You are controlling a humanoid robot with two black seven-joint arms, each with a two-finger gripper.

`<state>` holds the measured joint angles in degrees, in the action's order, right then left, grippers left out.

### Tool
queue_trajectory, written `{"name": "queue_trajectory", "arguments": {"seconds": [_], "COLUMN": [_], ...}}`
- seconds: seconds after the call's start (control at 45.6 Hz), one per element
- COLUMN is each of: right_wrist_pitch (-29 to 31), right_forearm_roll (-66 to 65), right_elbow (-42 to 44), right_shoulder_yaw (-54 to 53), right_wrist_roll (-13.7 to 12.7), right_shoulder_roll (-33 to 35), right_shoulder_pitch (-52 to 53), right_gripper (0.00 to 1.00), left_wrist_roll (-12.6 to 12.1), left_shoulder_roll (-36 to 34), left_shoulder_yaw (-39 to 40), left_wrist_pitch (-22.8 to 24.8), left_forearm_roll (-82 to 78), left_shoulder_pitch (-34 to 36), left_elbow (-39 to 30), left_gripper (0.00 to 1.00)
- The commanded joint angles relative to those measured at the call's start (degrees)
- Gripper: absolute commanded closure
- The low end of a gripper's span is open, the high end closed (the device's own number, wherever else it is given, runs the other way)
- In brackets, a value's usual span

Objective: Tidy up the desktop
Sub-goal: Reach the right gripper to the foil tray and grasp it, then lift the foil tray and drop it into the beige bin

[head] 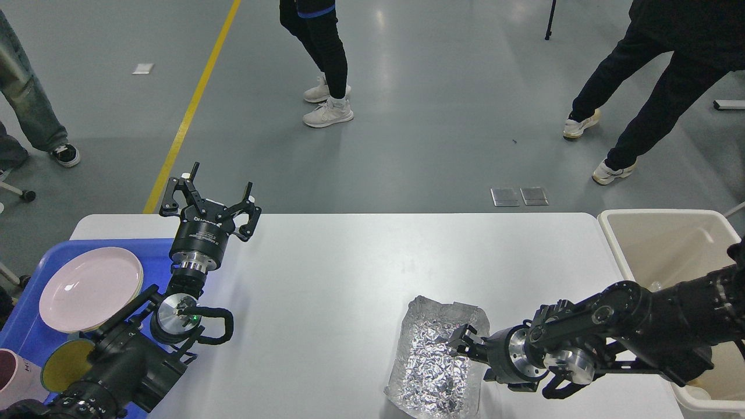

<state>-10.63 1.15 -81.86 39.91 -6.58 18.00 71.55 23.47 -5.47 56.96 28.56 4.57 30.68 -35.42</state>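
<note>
**On the surface: foil wrapper grab looks risky**

Head view: the surface spans the frame's lower half, white. Right hand sits at the foil wrapper edge; can't tell its opening or whether it has hold. Thin foil may crumple or slip on the lift toward the bin. Left hand hovers spread wide, empty, beside the blue tray.
</note>
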Motion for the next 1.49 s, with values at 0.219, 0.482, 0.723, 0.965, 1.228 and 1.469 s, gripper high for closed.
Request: {"name": "queue_trajectory", "arguments": {"seconds": [0.219, 0.482, 0.723, 0.965, 1.228, 1.469], "right_wrist_pitch": [0.09, 0.44, 0.44, 0.61, 11.14, 18.19], "right_forearm_roll": [-0.01, -4.58, -4.67, -4.67, -4.67, -4.67], "right_elbow": [0.12, -0.23, -0.23, -0.58, -6.99, -9.73], "right_shoulder_yaw": [-0.36, 0.08, -0.01, -0.01, 7.36, 14.05], "right_wrist_roll": [3.07, 2.98, 2.98, 2.98, 3.07, 2.89], "right_shoulder_roll": [-0.77, 0.11, 0.28, 2.65, 12.32, 16.01], "right_shoulder_pitch": [-2.82, -2.64, -2.64, -0.71, 19.84, 38.49], "right_gripper": [0.96, 1.00, 1.00, 1.00, 1.00, 1.00], "left_wrist_roll": [0.00, 0.00, 0.00, 0.00, 0.00, 0.00], "left_shoulder_roll": [-0.07, 0.02, 0.02, -0.07, 0.02, -0.07], "left_shoulder_yaw": [0.00, 0.00, 0.00, 0.00, 0.00, 0.00], "left_wrist_pitch": [0.00, 0.00, 0.00, 0.00, 0.00, 0.00], "left_forearm_roll": [0.00, 0.00, 0.00, 0.00, 0.00, 0.00], "left_shoulder_pitch": [0.00, 0.00, 0.00, 0.00, 0.00, 0.00], "left_elbow": [0.00, 0.00, 0.00, 0.00, 0.00, 0.00], "left_gripper": [0.04, 0.04, 0.04, 0.04, 0.04, 0.04]}}
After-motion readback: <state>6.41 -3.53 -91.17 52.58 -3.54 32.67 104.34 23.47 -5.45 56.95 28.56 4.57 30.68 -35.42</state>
